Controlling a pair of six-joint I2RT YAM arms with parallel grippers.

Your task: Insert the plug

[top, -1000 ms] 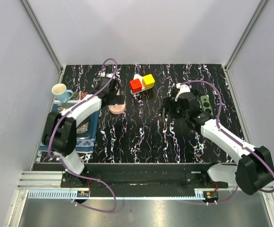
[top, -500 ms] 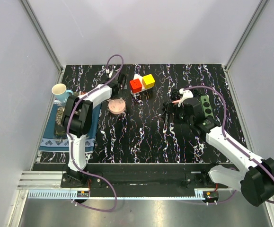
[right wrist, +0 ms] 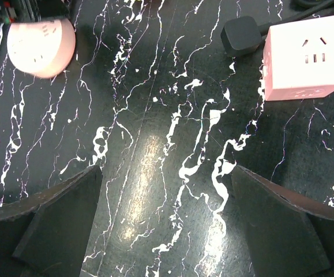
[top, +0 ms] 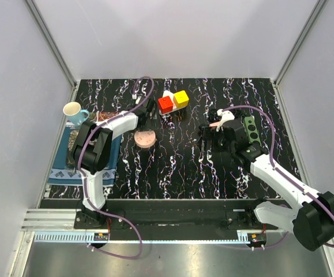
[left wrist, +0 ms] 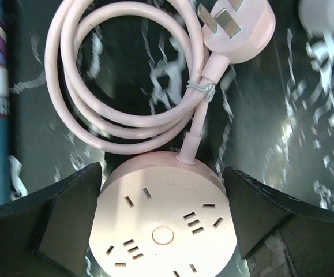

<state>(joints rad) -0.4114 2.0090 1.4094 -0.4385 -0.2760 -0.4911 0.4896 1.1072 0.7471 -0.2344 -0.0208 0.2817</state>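
Note:
A pink round socket disc [left wrist: 164, 228] lies flat on the black marbled table [top: 178, 167], sockets facing up. Its pink cord [left wrist: 83, 115] is coiled just beyond it and ends in the pink plug [left wrist: 236, 26], lying prongs up. My left gripper [left wrist: 162, 173] is open and straddles the disc, one dark finger on each side. In the top view the disc [top: 145, 138] shows just below the left gripper [top: 146, 118]; cord and plug are hidden there. My right gripper [right wrist: 164, 173] is open over bare table, right of centre [top: 207, 135].
A pale pink cube socket [right wrist: 305, 55] with a black plug [right wrist: 241, 34] beside it lies near the red [top: 165, 104] and yellow [top: 181, 98] cubes. A green holder [top: 250, 128] sits behind the right arm. A cup [top: 73, 109] and a teal cloth [top: 63, 170] lie at the left.
The left arm has folded and its wrist has moved right and down. The pink disc now lies slightly nearer. The right gripper shifted a little nearer, then held still.

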